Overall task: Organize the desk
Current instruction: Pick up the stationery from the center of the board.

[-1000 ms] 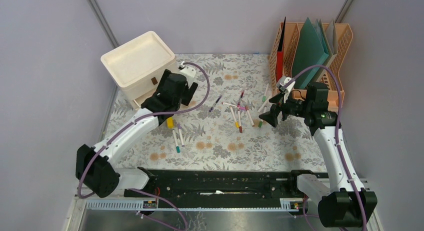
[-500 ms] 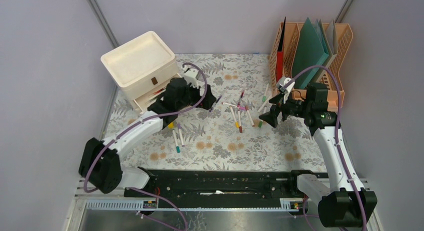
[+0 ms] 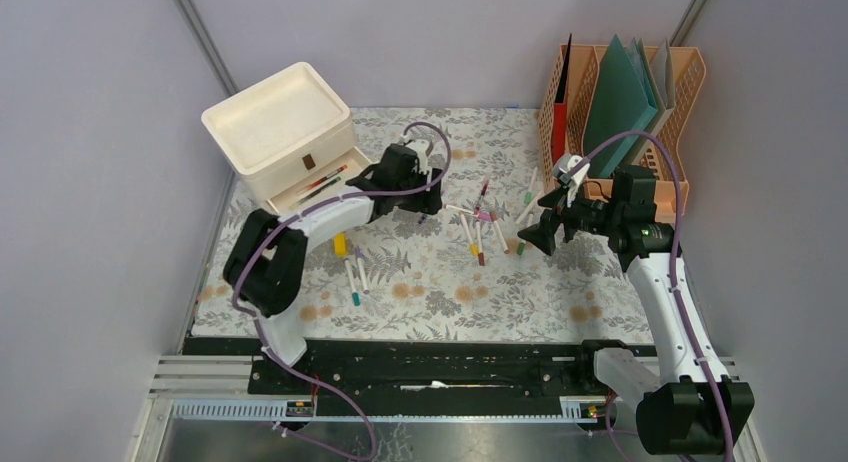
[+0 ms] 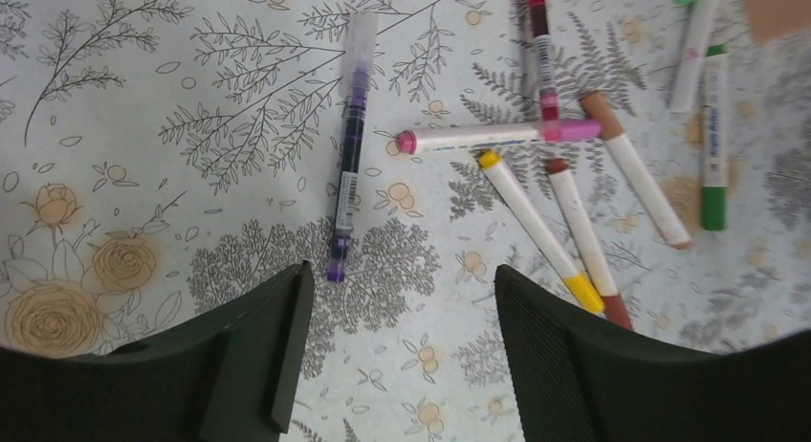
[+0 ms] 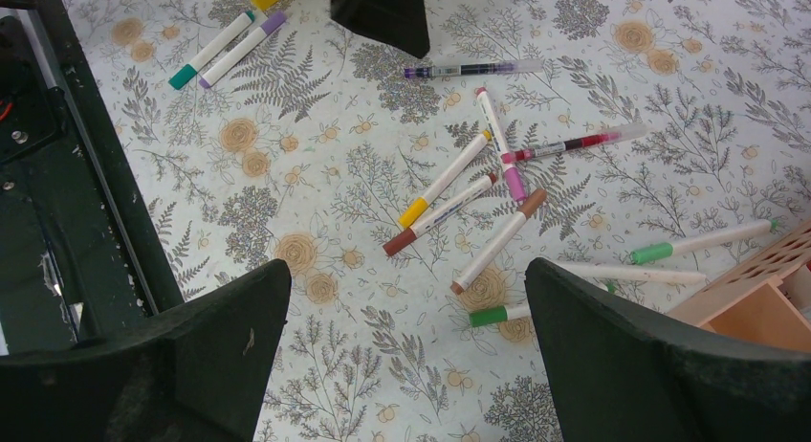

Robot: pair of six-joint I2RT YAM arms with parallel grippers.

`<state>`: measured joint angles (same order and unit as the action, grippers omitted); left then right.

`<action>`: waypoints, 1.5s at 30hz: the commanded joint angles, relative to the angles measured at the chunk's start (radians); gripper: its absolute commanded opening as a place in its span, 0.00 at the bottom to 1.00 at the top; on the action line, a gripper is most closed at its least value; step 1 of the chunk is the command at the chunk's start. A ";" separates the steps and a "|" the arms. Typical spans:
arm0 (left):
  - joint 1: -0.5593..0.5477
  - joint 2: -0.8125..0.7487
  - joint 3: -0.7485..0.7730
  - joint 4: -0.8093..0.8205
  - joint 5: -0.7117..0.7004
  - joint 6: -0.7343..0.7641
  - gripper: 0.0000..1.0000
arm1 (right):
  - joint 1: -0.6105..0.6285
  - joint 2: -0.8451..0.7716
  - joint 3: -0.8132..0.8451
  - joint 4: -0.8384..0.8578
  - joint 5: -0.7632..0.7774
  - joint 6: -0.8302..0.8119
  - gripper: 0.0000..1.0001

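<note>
Left gripper [image 4: 397, 289]: we record jaws parted with nothing between them, the arm stretched forward and rightward, low over the cloth.
Right gripper [image 5: 406, 289]: jaws spread wide and empty, the arm bent at the elbow and aimed left.
Desk [image 3: 450, 282]: fern-printed, lying beneath both arms.
Orange file rack [image 3: 620, 102]: far right corner.
Cream drawer unit [image 3: 280, 127]: far left corner, one drawer pulled out.
Scattered markers [image 5: 448, 176]: centre, between the grippers.
Purple pen [image 4: 346, 165]: we note it just ahead of the left fingertips.
</note>
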<state>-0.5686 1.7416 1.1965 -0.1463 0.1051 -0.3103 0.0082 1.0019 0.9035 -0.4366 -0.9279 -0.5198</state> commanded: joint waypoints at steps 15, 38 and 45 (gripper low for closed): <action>-0.088 0.316 0.339 -0.267 -0.305 0.191 0.37 | -0.003 0.004 -0.003 0.001 -0.009 -0.019 1.00; -0.089 0.420 0.385 -0.325 -0.248 0.220 0.06 | -0.002 0.006 -0.005 0.001 -0.012 -0.019 1.00; -0.093 0.390 0.345 -0.310 -0.248 0.215 0.00 | -0.002 0.006 -0.004 0.001 -0.014 -0.021 1.00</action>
<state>-0.6567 2.1349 1.5627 -0.4568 -0.1574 -0.0959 0.0082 1.0061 0.8982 -0.4366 -0.9279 -0.5270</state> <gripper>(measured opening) 0.068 0.995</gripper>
